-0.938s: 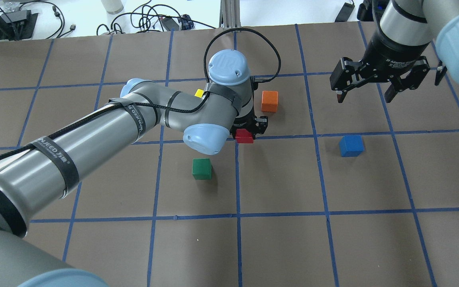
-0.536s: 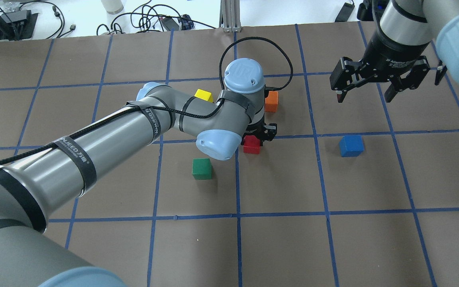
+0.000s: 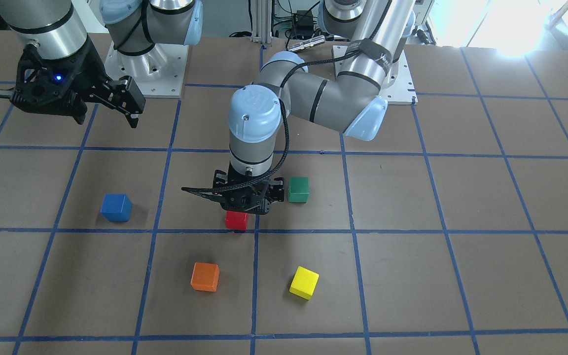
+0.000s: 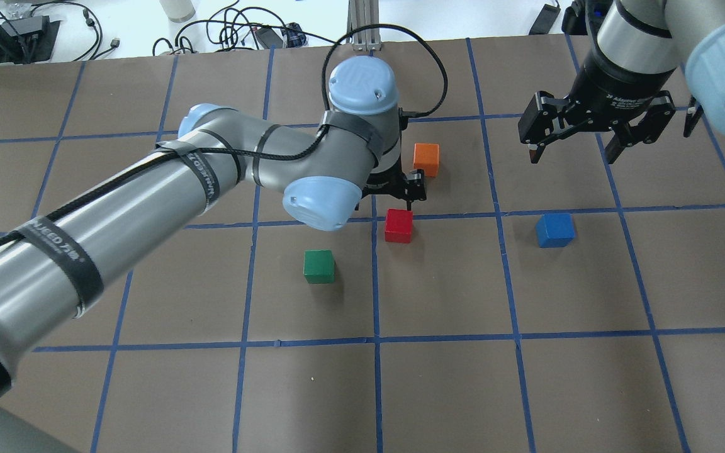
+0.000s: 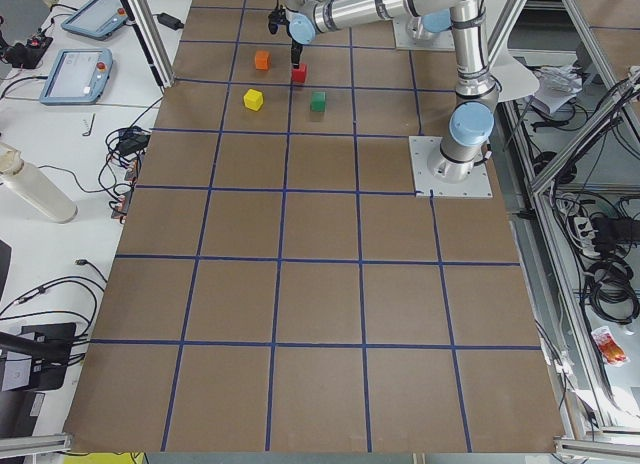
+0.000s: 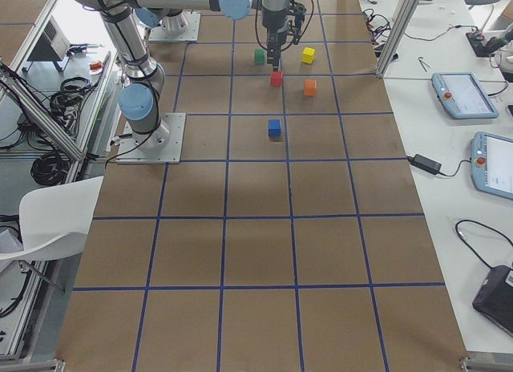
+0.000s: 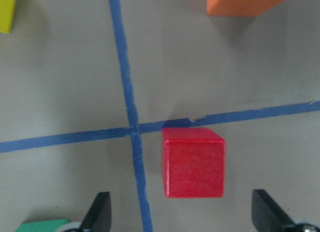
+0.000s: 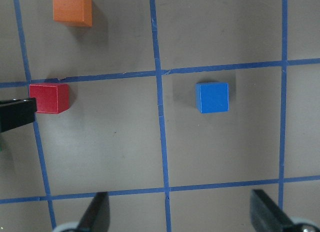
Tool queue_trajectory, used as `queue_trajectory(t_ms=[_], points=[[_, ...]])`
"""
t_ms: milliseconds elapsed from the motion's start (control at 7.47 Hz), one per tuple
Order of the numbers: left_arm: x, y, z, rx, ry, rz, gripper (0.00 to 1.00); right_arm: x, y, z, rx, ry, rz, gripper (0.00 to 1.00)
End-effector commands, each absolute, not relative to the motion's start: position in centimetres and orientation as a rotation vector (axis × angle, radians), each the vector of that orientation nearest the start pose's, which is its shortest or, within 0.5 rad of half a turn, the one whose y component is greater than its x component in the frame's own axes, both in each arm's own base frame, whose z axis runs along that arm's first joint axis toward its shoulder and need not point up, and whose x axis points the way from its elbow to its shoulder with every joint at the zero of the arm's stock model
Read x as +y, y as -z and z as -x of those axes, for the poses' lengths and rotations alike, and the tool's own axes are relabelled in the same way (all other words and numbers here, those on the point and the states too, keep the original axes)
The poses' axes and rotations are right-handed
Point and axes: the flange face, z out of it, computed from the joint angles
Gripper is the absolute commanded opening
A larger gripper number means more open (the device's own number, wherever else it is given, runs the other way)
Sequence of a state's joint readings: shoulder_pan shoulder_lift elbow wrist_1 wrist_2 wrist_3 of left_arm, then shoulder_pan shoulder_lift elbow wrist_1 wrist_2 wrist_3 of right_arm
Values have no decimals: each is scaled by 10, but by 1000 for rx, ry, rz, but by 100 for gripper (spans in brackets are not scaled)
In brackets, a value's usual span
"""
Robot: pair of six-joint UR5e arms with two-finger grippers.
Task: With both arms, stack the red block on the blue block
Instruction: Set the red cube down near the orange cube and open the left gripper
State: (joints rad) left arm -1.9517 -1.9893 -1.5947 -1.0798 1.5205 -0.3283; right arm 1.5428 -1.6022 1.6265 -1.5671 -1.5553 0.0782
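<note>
The red block (image 4: 398, 225) sits on the table beside a blue tape crossing, and also shows in the front view (image 3: 236, 220) and the left wrist view (image 7: 193, 163). My left gripper (image 4: 400, 192) hovers just above it, open and empty, with its fingers (image 7: 99, 212) wide apart. The blue block (image 4: 554, 229) sits alone about one tile to the right, and is also seen in the right wrist view (image 8: 212, 97). My right gripper (image 4: 573, 151) is open and empty, high above the table behind the blue block.
An orange cube (image 4: 426, 160) stands just behind the left gripper. A green cube (image 4: 319, 266) lies to the near left of the red block. A yellow cube (image 3: 304, 282) is hidden under the left arm in the overhead view. Cables lie beyond the table's far edge.
The left gripper carried the red block slightly right and nearer, let it go on the table, then rose and drew back. The right arm has barely moved.
</note>
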Motion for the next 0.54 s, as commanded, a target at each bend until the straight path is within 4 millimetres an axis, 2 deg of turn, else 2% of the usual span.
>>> queue_trajectory(t_ms=[0, 134, 268, 402], points=[[-573, -388, 262, 3202, 54, 100, 100, -483, -458, -143, 3031, -100, -338, 100], [-581, -425, 219, 3196, 32, 104, 100, -499, -432, -158, 3033, -59, -310, 100], [-585, -457, 182, 3193, 54, 29, 100, -507, -414, -190, 3033, 3, -295, 100], [-584, -477, 149, 3193, 51, 47, 100, -512, -385, -229, 3044, -12, -322, 100]])
